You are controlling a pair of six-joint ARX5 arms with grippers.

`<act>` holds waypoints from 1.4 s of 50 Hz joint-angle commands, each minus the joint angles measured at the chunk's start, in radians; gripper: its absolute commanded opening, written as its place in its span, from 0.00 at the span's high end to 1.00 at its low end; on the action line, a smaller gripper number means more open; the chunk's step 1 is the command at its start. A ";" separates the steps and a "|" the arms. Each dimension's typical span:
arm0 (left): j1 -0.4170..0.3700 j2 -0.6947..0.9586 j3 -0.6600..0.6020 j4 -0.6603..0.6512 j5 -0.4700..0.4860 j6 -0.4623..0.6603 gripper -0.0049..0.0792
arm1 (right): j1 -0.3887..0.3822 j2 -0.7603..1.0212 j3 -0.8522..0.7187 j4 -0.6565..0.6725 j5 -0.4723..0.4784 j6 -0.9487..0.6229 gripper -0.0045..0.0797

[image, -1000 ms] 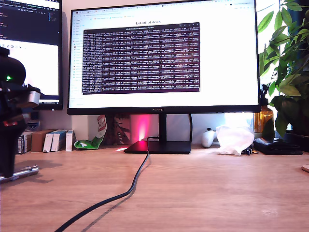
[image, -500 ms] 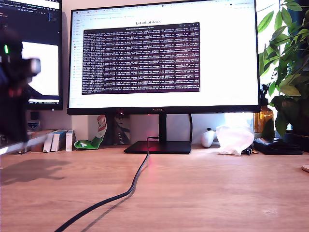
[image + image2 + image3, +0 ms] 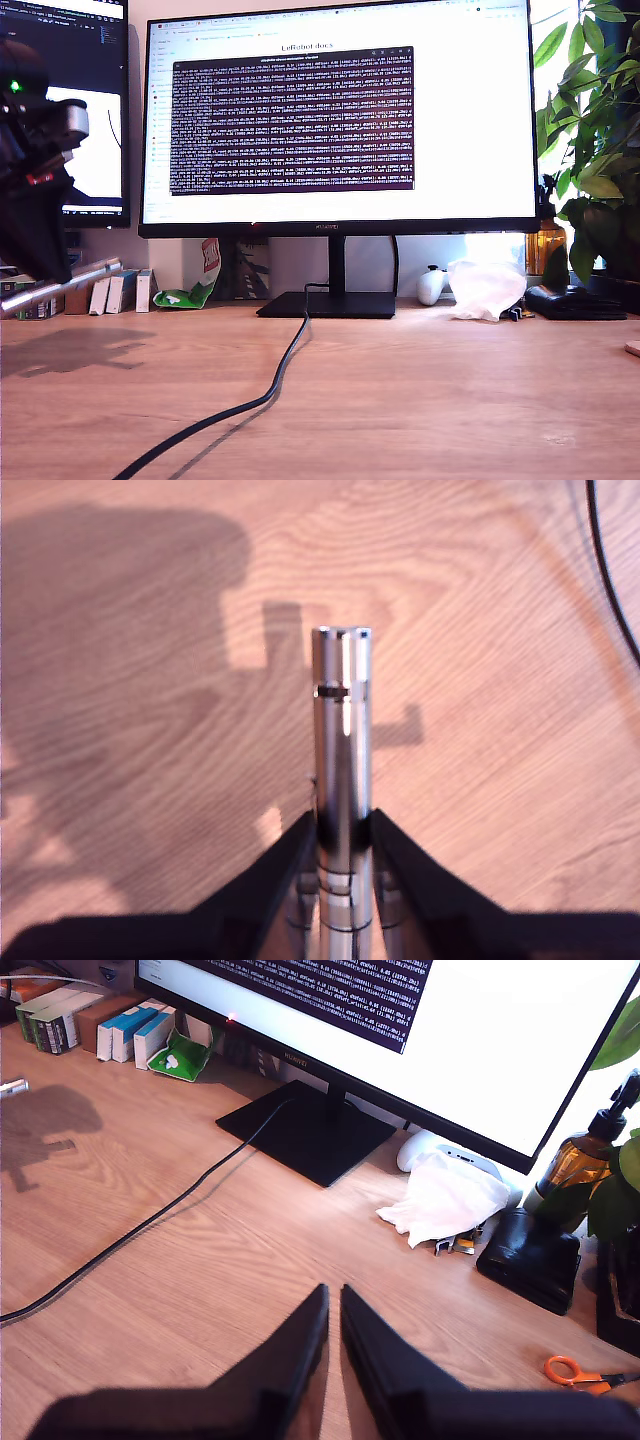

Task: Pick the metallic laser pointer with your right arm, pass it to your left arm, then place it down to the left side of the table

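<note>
The metallic laser pointer (image 3: 340,720) is a shiny segmented silver cylinder held between the dark fingers of my first gripper (image 3: 343,825), which is shut on it. In the exterior view this arm stands at the view's left, green light lit, and holds the pointer (image 3: 70,281) lengthwise and slightly tilted above the wood-grain table (image 3: 450,380). Its shadow falls on the wood below. My second gripper (image 3: 333,1295) hovers over the table with its jaws together and nothing between them. It does not show in the exterior view. The pointer's tip (image 3: 12,1086) shows far off in the second wrist view.
A black cable (image 3: 250,400) runs from the monitor stand (image 3: 330,303) toward the front edge. Small boxes (image 3: 118,291) and a green packet (image 3: 185,295) line the back at the exterior view's left. A white cloth (image 3: 485,288), a dark pouch (image 3: 575,302), plants (image 3: 600,150) and orange scissors (image 3: 575,1372) are at its right.
The first gripper has lifted the laser pointer off the table, from lying on the wood at the exterior view's left edge to hanging well above it. Nothing else moved.
</note>
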 commanded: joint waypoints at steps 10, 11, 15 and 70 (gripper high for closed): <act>-0.005 0.139 -0.013 -0.014 0.002 0.006 0.90 | 0.004 -0.003 -0.019 0.014 -0.004 0.002 0.96; -0.007 0.142 -0.013 -0.012 0.002 0.006 0.91 | 0.004 -0.003 -0.019 0.015 -0.003 0.002 0.96; -0.008 0.144 -0.013 -0.003 0.002 0.011 0.91 | 0.004 -0.003 -0.019 0.016 -0.003 0.002 0.96; -0.009 0.149 0.009 -0.070 0.018 0.015 0.70 | 0.004 -0.003 -0.019 0.017 -0.004 0.006 0.96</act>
